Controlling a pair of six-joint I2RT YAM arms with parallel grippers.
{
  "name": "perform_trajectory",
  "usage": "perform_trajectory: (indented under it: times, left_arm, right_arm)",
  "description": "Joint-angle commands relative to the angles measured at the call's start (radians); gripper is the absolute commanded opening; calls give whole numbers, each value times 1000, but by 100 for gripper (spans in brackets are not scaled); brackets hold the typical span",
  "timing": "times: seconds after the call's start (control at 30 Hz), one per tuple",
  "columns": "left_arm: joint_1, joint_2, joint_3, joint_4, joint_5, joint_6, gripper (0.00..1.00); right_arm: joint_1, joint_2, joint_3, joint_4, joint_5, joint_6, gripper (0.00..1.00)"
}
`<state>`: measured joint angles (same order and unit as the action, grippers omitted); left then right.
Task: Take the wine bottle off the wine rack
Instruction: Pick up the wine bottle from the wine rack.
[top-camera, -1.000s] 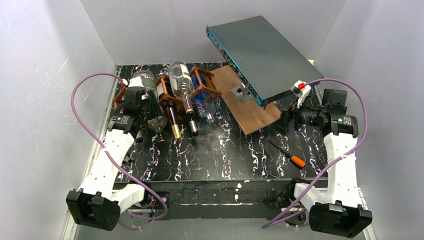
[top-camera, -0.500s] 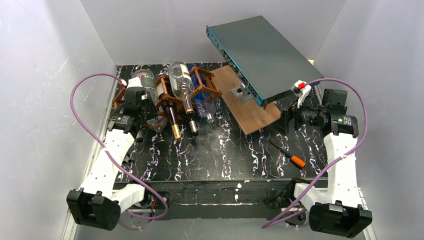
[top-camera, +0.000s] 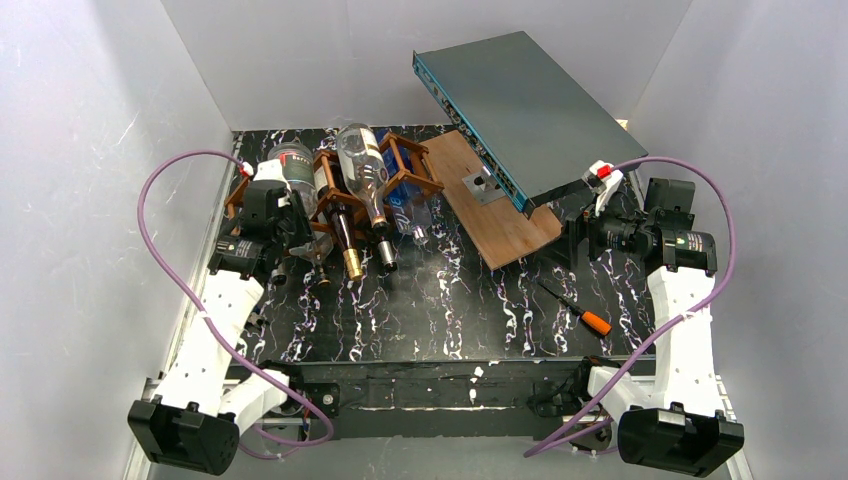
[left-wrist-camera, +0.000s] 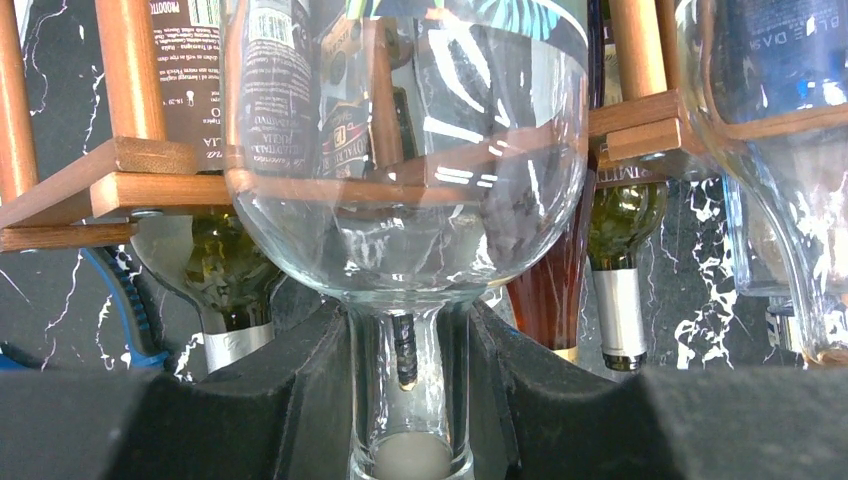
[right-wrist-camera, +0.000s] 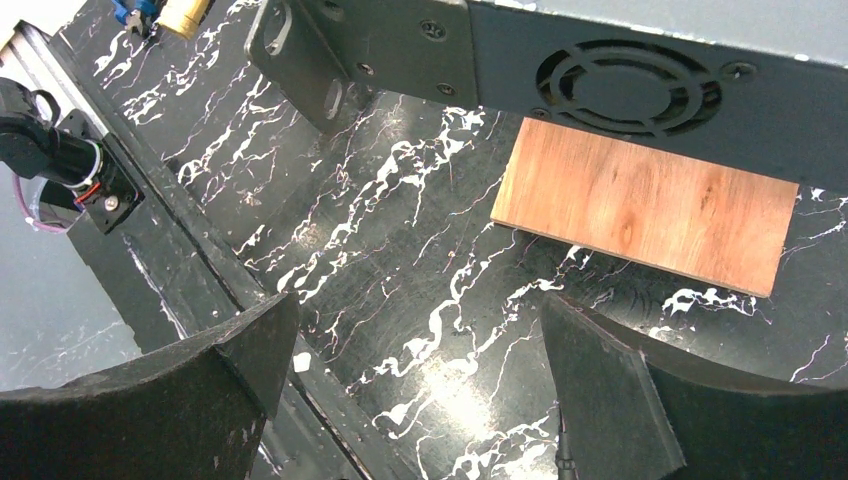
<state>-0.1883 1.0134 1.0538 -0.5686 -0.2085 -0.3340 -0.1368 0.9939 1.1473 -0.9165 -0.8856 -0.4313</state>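
count first: two arms, one wine rack (top-camera: 405, 160), one wooden board (right-wrist-camera: 645, 205), one flat grey metal box (top-camera: 525, 110), one screwdriver (top-camera: 578, 308) with an orange handle. in the left wrist view i make out at least five bottles in or under the rack. there is the clear wine bottle (left-wrist-camera: 405, 200) in the middle, a green one with a silver foil neck on each side of it, a brown one just behind it, and another clear one at the right edge.

the left arm reaches forward along the left side of the desk (top-camera: 440, 300), with its wrist turned in toward the near left end of the rack. the left claw (left-wrist-camera: 410, 340) is narrow and clamped on the neck of the wine bottle. a dark finger presses each side of the neck, just below the shoulder. the bottle's neck points back toward the arm and its body sits among the rack's wooden bars. i cannot tell whether it rests on them.

the right arm reaches forward along the right side of the desk, with its wrist bent in to the left. the right claw (right-wrist-camera: 415, 390) is wide and holds nothing. it hangs above bare desk, near the board and under the near corner of the grey box. the box is tilted, with its lower edge by the board. the screwdriver lies on the desk nearer the arm bases, close to the right claw.
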Motion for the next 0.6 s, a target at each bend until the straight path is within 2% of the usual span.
perform_trajectory:
  times: [0.0,0.57]
  left_arm:
    - [-6,-88,67,137,-11,42,0]
    - [-6,-166,77,167,-41,40,0]
  right_arm:
    - [-5,-17,-11,23,-10,5,100]
    - [-5,-19,-14,25,-11,5,100]
